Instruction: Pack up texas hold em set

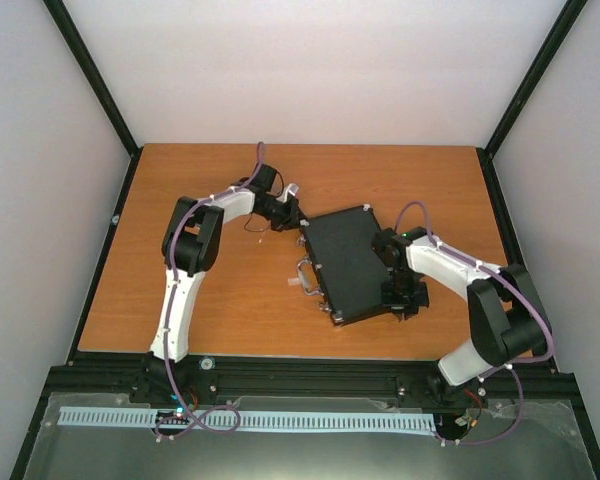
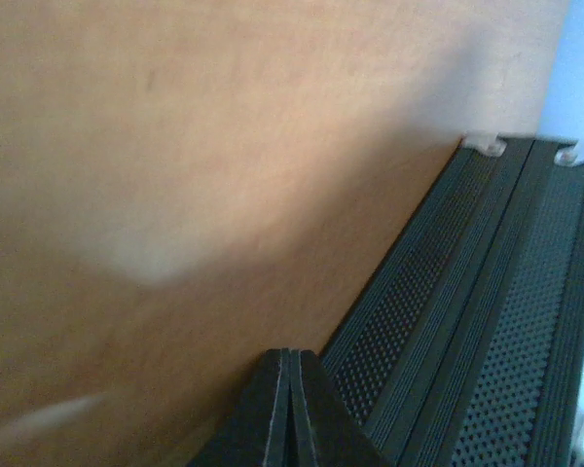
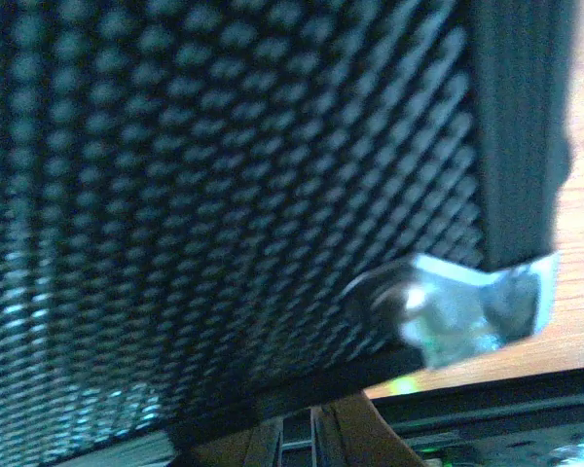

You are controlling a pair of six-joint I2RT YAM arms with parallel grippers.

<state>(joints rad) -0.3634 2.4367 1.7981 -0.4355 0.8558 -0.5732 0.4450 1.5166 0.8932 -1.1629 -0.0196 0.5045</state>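
Black case (image 1: 348, 262) lies shut and flat at the centre of the wooden worktop (image 1: 200, 200), turned at an angle, with its handle (image 1: 308, 277) on the lower-left long side. The left gripper (image 1: 290, 218) is low at the case's upper-left corner. In its wrist view its fingers (image 2: 273, 413) are pressed together on nothing, just beside the case's ribbed edge. The right gripper (image 1: 402, 300) is at the case's lower-right end. Its wrist view is filled with blurred dimpled case surface and one silver corner (image 3: 467, 306). Its fingers barely show at the bottom, so I cannot tell if they are apart or together.
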